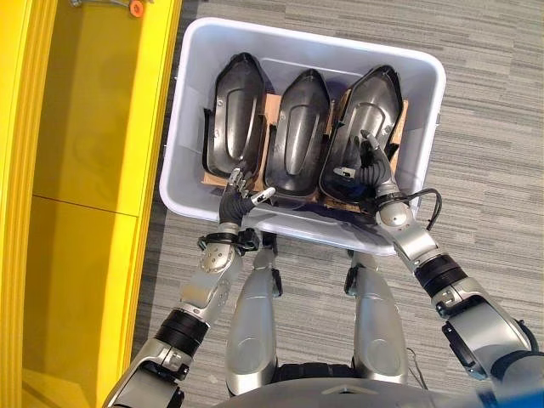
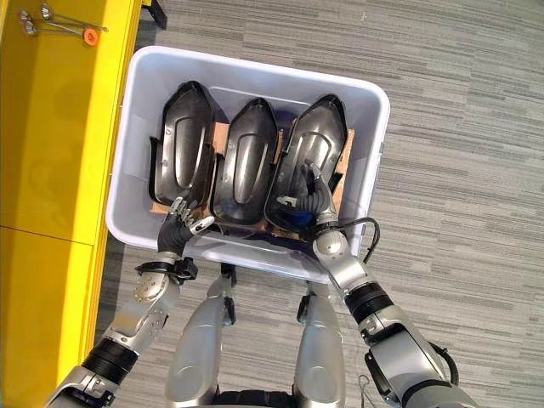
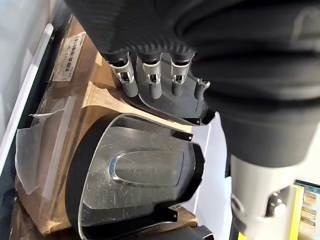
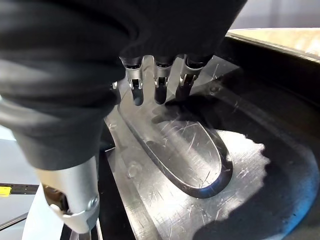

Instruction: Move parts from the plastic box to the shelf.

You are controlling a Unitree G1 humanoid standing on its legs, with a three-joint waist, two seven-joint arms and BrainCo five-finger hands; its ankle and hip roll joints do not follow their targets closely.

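Note:
Three black shell-shaped parts lie side by side, hollow side up, in a grey plastic box (image 1: 425, 110): a left part (image 1: 234, 110), a middle part (image 1: 297, 127) and a right part (image 1: 374, 106). My left hand (image 1: 234, 200) is at the near end of the left part, fingers straight and spread, thumb out toward the middle part. In the left wrist view its fingers (image 3: 150, 82) rest over a part's edge (image 3: 170, 102). My right hand (image 1: 374, 170) lies inside the right part's hollow near its near end, with open fingers (image 4: 160, 85) just above the scratched inner surface (image 4: 200, 165).
A yellow shelf (image 1: 85, 127) runs along the left, close to the box. Some thin metal tools with an orange bit (image 2: 89, 36) lie on it at the far end. Brown cardboard (image 1: 276, 106) lines the box under the parts. Grey striped carpet (image 1: 493, 170) surrounds the box.

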